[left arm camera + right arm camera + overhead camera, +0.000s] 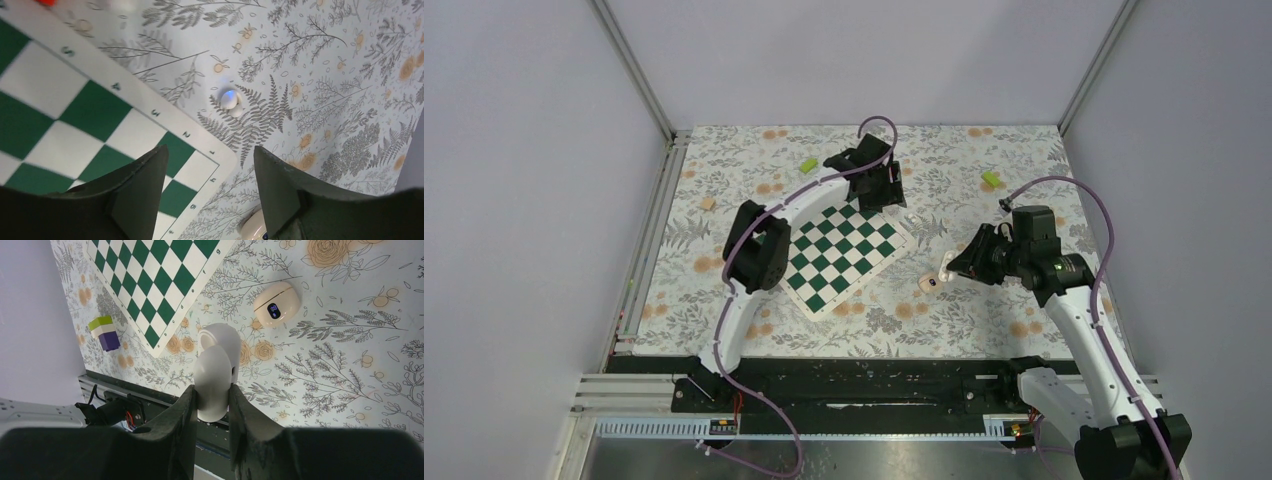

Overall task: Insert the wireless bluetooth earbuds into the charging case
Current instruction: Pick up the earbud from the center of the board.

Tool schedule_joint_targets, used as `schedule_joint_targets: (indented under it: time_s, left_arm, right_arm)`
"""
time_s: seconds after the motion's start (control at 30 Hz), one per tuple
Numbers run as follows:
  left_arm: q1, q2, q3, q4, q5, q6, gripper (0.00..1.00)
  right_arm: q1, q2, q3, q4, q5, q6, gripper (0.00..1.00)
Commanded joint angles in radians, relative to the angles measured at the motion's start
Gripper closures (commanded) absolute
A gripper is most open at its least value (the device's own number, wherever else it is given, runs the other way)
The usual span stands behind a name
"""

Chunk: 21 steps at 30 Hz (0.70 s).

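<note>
Right claw (212, 397) pinching open white charging case, long axis pointing straight outward.

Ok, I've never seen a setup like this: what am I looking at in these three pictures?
Two robot arms stand at the edge of a table covered by a flowered cloth. The wide picture looks down from above; the other two come from a camera on each wrist. On the cloth lie a chessboard mat, a beige charging case, a loose white earbud and small blocks. The right pincer is shut on what appears to be an open earbud case, a white oval piece. The left pincer hangs open near the loose earbud, holding nothing.
</note>
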Motion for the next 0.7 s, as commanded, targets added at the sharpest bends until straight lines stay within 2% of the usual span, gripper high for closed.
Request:
schedule_joint_targets:
  time_s: [0.0,0.33,0.57,0.67]
  left_arm:
    - [-0.037,0.066,0.138,0.006,0.066,-0.073,0.37]
    - [-0.052,0.198,0.275,0.006,-0.033,-0.129,0.45]
    - [-0.053,0.239,0.296,-0.003,-0.034,-0.158,0.52]
    - [-0.054,0.247,0.294,-0.017,-0.031,-0.160,0.53]
  right_arm:
    - [-0.005,-0.018,0.039,-0.007,0.016,-0.025,1.00]
    - [-0.006,-0.024,0.026,0.002,-0.004,-0.029,1.00]
    - [-0.006,-0.028,0.026,0.001,-0.006,-0.032,1.00]
    - [-0.007,-0.029,0.030,0.002,0.004,-0.034,1.00]
